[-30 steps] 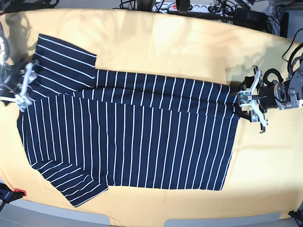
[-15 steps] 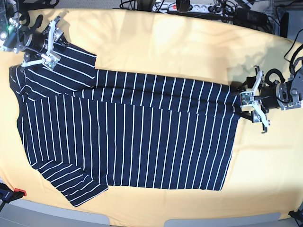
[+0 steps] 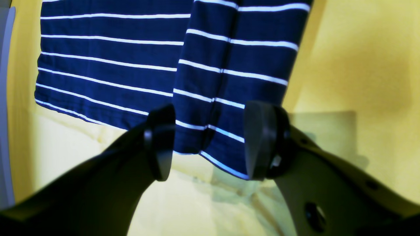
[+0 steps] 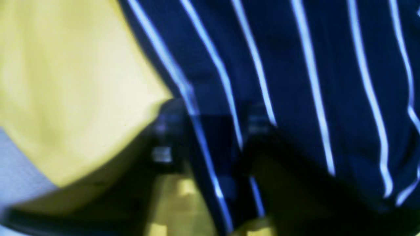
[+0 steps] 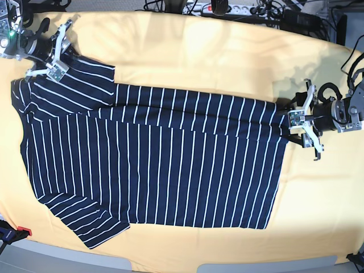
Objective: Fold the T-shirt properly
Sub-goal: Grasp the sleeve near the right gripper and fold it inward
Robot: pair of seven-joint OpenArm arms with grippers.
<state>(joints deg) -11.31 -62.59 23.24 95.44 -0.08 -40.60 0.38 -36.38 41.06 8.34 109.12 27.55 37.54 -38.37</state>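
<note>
T-shirt (image 5: pixel 153 159) lies flat on the yellow table (image 5: pixel 227 57), stripes running across, one long edge already folded over along the far side. Far sleeve sits under the right gripper, near sleeve is spread at the front edge, hem end is at the left gripper.

Change in the last second: right gripper (image 5: pixel 52 50) has gone from the collar side edge up to the far sleeve corner. Most of that travel came in the first half second, then only a small nudge. The cloth edge beneath it now sits further out toward the table corner than it did, so the gripper likely dragged it along. Left gripper (image 5: pixel 304 122) hasn't moved; same spot at the hem.

Gripper states:
- Left: jaws spread. In the wrist view the folded hem edge (image 3: pixel 216 131) fills the space between the pads (image 3: pixel 160 141) with no clear gap on either side. Not gripping.
- Right: wrist view is motion-blurred. Striped cloth (image 4: pixel 295 82) runs right up to and between the dark fingers (image 4: pixel 170 137), but I can't tell whether they're pinching it or just straddling it.

My read: the right arm is getting onto the far sleeve to fold it inward, and the left is parked ready to take the hem. Sleeve fold not yet made, near sleeve untouched, so we're early in the task. Risk: if the right grip catches only one layer, the sleeve will bunch instead of folding clean.
</note>
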